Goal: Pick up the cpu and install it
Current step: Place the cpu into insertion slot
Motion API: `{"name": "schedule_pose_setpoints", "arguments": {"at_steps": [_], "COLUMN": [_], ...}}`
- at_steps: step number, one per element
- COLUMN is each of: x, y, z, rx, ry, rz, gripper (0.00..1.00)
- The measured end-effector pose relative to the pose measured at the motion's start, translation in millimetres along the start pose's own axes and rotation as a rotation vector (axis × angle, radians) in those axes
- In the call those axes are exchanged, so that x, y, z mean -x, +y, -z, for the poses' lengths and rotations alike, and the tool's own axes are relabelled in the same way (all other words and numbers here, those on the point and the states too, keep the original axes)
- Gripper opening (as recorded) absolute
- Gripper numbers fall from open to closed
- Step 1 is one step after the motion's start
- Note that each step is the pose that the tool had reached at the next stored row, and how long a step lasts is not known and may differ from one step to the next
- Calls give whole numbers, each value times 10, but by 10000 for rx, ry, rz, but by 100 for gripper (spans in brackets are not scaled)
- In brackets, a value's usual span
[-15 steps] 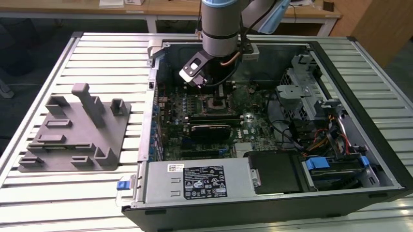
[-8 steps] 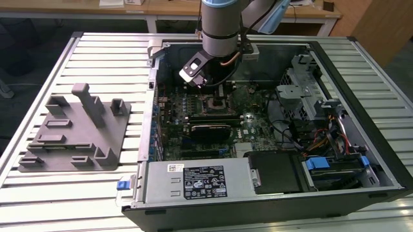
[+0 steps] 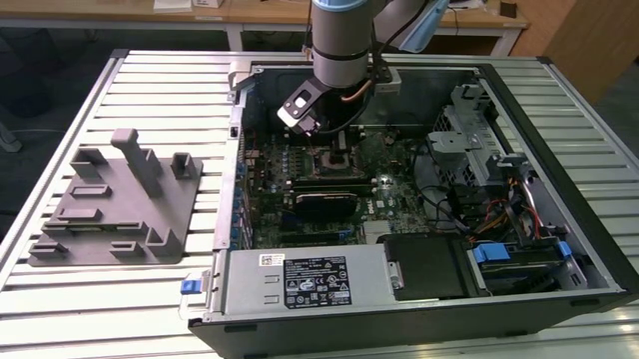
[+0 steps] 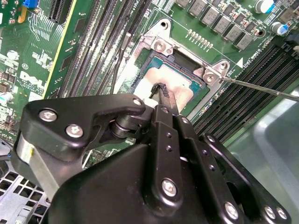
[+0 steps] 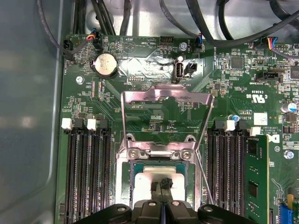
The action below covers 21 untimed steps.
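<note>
End effector, pinched shut, hovers just over the cpu seated in the socket, whose frame stands raised to admit it.

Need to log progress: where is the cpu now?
In both wrist views the cpu lies in the open motherboard socket directly under the gripper, with memory slots on either side.

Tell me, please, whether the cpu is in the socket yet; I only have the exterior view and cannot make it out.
Observer: In the second wrist view, the cpu sits inside the socket.
Operator: Is it clamped down?
Observer: No; the first wrist view shows the retention frame standing open, off the cpu.
Operator: What else is near it?
Observer: The end effector is shut, its tip right at the cpu's top.
</note>
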<state>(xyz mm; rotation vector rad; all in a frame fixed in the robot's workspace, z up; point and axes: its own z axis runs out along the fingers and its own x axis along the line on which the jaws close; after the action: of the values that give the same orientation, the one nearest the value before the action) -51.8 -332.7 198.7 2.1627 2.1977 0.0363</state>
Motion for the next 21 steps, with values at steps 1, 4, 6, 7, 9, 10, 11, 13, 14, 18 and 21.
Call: {"name": "schedule_pose_setpoints", "arguments": {"at_steps": [1, 4, 6, 7, 9, 10, 11, 13, 14, 18, 21], "x": [0, 3, 4, 5, 6, 7, 7, 9, 9, 12, 14], "y": [1, 2, 4, 5, 7, 9, 10, 14, 15, 22, 26], "z": [12, 57, 91, 112, 155, 182, 208, 264, 291, 404, 475], "rx": [-2, -9, -10, -10, -9, -9, -7, -7, -6, 1, 9], "ry": [-2, -11, -12, -13, -12, -13, -12, -13, -12, -14, -13], "rz": [1, 1, 1, 1, 1, 1, 1, 1, 1, 1, 1], "gripper": [11, 11, 11, 11, 11, 11, 11, 11, 11, 11, 11]}}
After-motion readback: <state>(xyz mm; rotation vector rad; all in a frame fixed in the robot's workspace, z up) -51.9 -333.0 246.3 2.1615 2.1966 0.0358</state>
